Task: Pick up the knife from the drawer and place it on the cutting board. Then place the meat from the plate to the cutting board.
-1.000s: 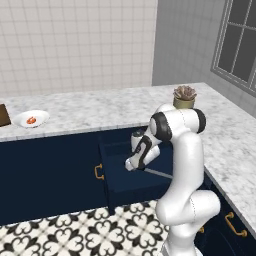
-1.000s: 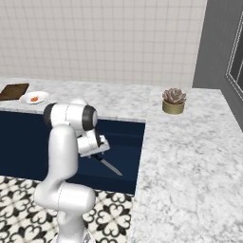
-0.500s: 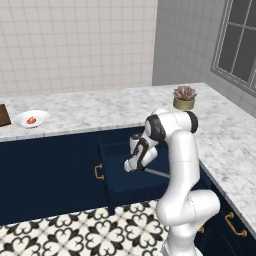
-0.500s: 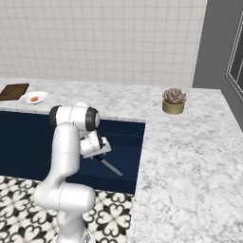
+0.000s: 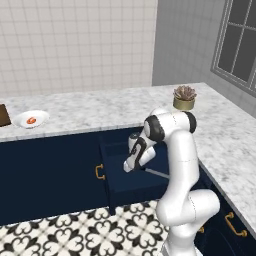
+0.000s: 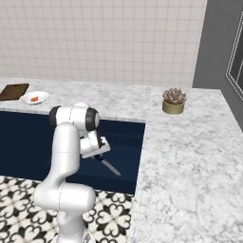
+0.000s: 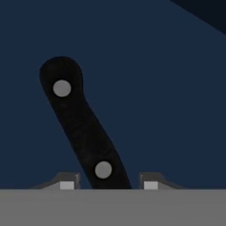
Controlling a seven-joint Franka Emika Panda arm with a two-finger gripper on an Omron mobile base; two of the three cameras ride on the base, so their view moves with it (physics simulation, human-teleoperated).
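Note:
The knife (image 7: 84, 128) lies in the open navy drawer (image 5: 120, 150), its black riveted handle running up from between my fingertips. My gripper (image 7: 108, 184) is down in the drawer with one finger on each side of the handle, open, with a thin gap left on both sides. From the base views the gripper (image 5: 131, 167) (image 6: 97, 155) sits low in the drawer (image 6: 128, 142) and the silver blade (image 5: 157, 173) (image 6: 111, 167) sticks out beside it. Far left on the counter, the orange-red meat (image 5: 31, 120) (image 6: 34, 98) rests on the white plate (image 5: 42, 116) (image 6: 43, 96), next to the dark brown cutting board (image 5: 2, 115) (image 6: 14, 91).
A potted succulent (image 5: 184, 98) (image 6: 173, 101) stands on the marble counter (image 5: 100, 107) near the corner. The drawer front carries a brass handle (image 5: 98, 171). Navy cabinet fronts run to the left below the counter, and patterned floor tiles (image 5: 75, 230) lie below.
The fingers have come in from wide open but still leave a thin gap on both sides of the knife handle. The arm and the knife have hardly moved.

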